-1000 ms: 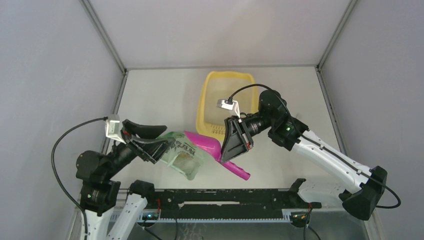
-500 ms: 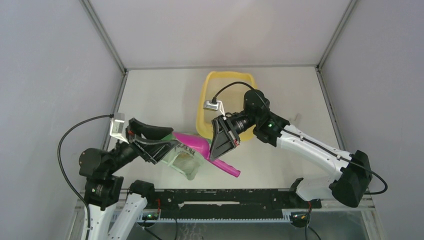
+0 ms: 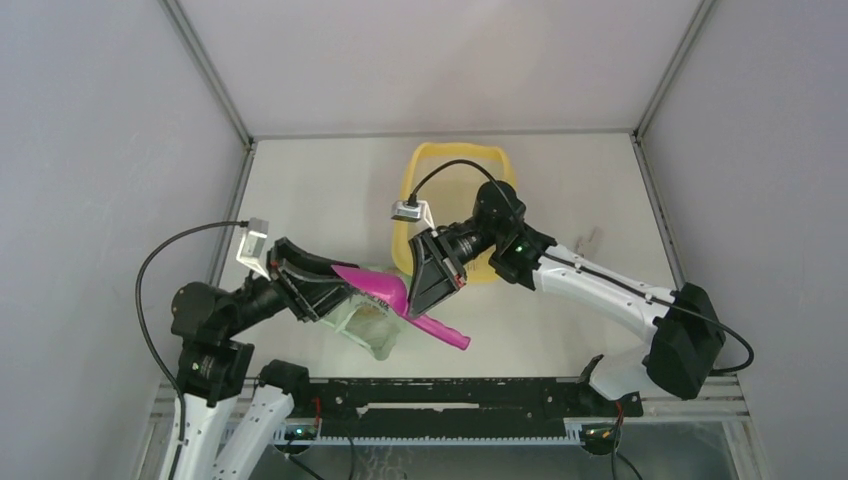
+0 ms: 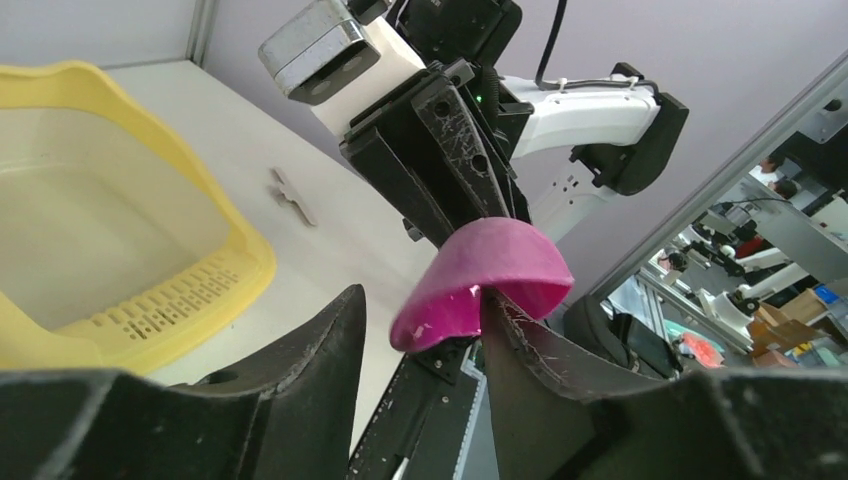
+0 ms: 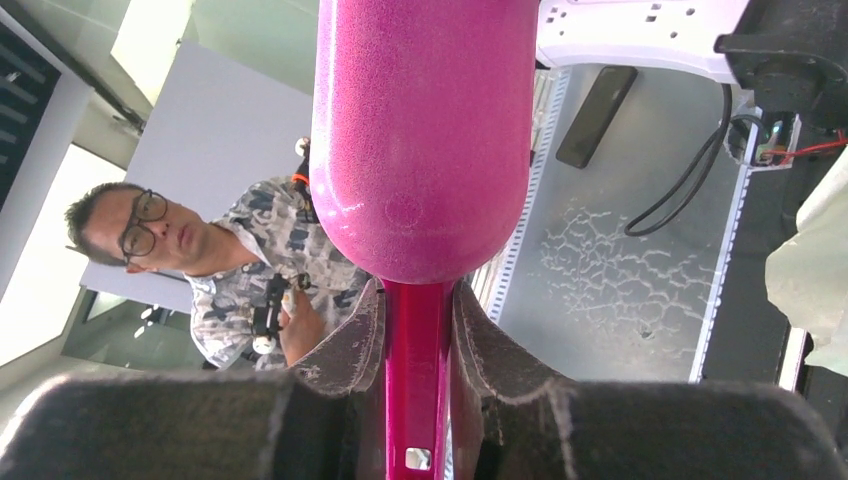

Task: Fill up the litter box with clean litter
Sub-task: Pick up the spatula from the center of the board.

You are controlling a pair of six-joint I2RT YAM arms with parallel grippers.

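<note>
The yellow litter box [image 3: 405,215] stands at the table's middle back, partly behind my right arm; its pale floor and slotted ledge [image 4: 235,235] show bare. My right gripper [image 3: 418,305] is shut on the handle of a magenta scoop [image 5: 425,130]. The scoop's bowl [image 3: 375,285] hangs over the mouth of a light green bag [image 3: 365,325]. My left gripper [image 3: 342,297] is in the air well above the bag, open, with the scoop's lip [image 4: 490,265] between its fingers and touching the right one. Clean litter is hidden; only a tan patch shows on the bag.
A small grey clip [image 3: 592,238] lies on the table to the right of the litter box. A black rail [image 3: 440,395] runs along the near edge. Grey walls close in three sides. A person [image 5: 200,250] appears beyond the table.
My right arm has carried the scoop leftward until its bowl reaches my left gripper, above the bag. The left gripper has shifted right and its jaws have narrowed.
</note>
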